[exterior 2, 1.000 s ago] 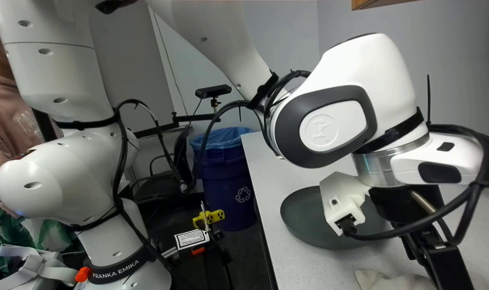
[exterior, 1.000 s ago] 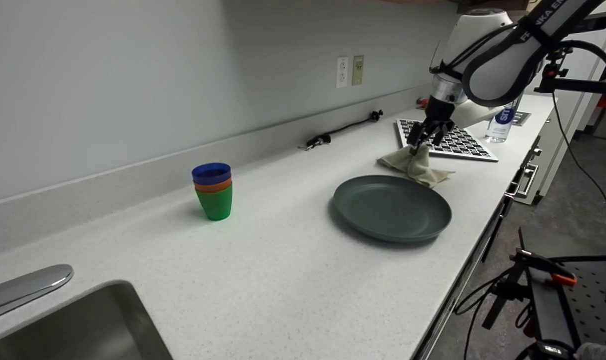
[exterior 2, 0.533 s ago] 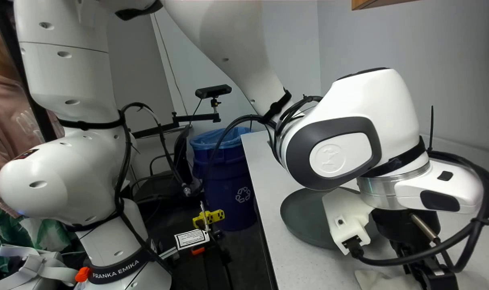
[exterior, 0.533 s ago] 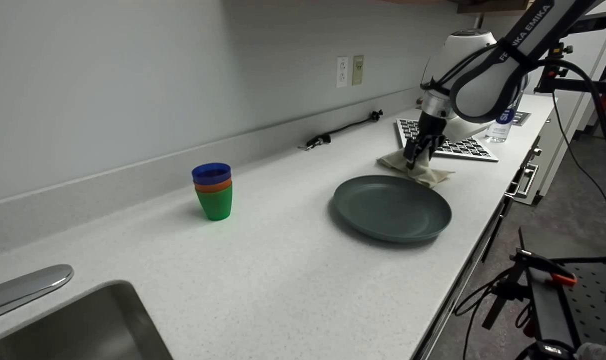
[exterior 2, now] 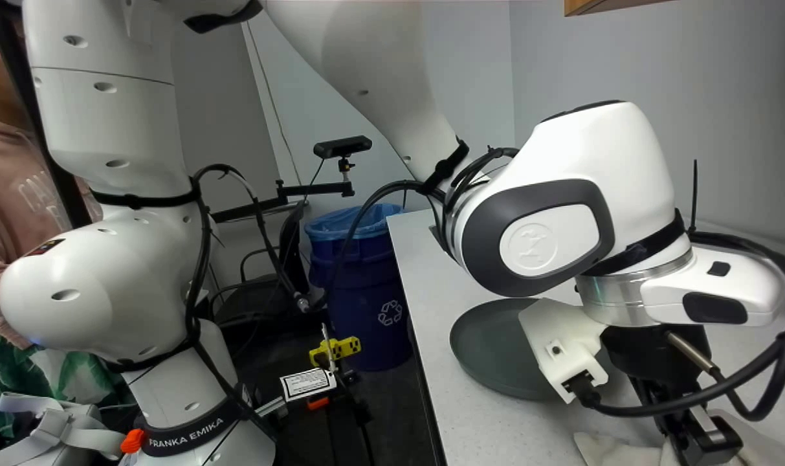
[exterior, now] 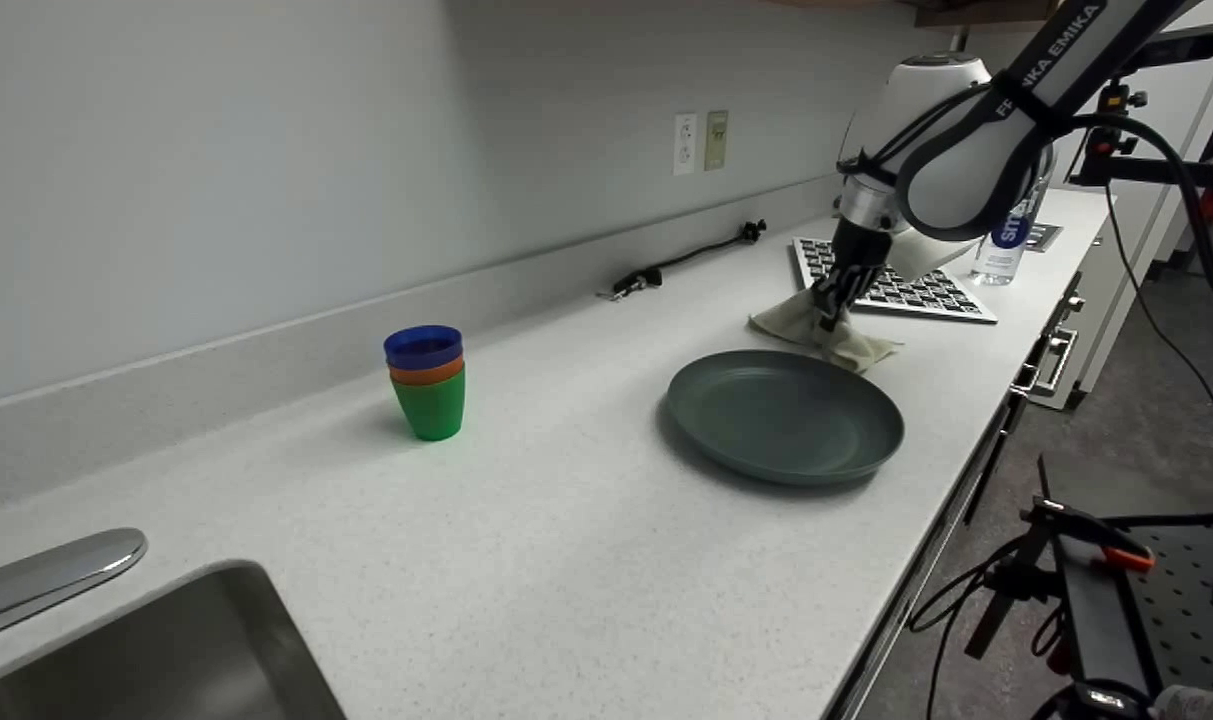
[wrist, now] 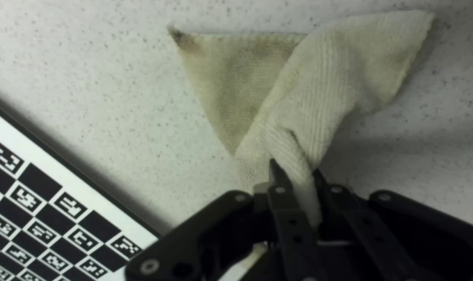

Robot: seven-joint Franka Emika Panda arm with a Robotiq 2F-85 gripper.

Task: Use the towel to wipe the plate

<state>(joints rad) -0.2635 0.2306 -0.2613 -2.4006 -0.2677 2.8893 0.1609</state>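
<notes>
A cream towel (wrist: 318,89), stained at one corner, lies crumpled on the counter with a fold rising between my fingers. My gripper (wrist: 295,166) is shut on that fold, one fingertip on each side of it. In an exterior view the towel (exterior: 861,350) spreads out under the gripper (exterior: 824,318), just behind the dark green plate (exterior: 786,415). The plate lies flat with its upper face bare. In an exterior view the wrist partly covers the plate (exterior 2: 496,349), and the towel (exterior 2: 615,450) is cut off by the lower frame edge.
A black-and-white patterned board (exterior: 926,292) lies close behind the towel, with a water bottle (exterior: 1001,250) beyond it. Stacked cups (exterior: 431,390) stand near the wall, where a short cable (exterior: 701,255) also lies. A sink (exterior: 216,620) is at the near end.
My gripper has come down onto the towel and its jaws have closed on the cloth. Over the last half second the arm rose slightly and the towel shifted a little. The plate stayed put.
</notes>
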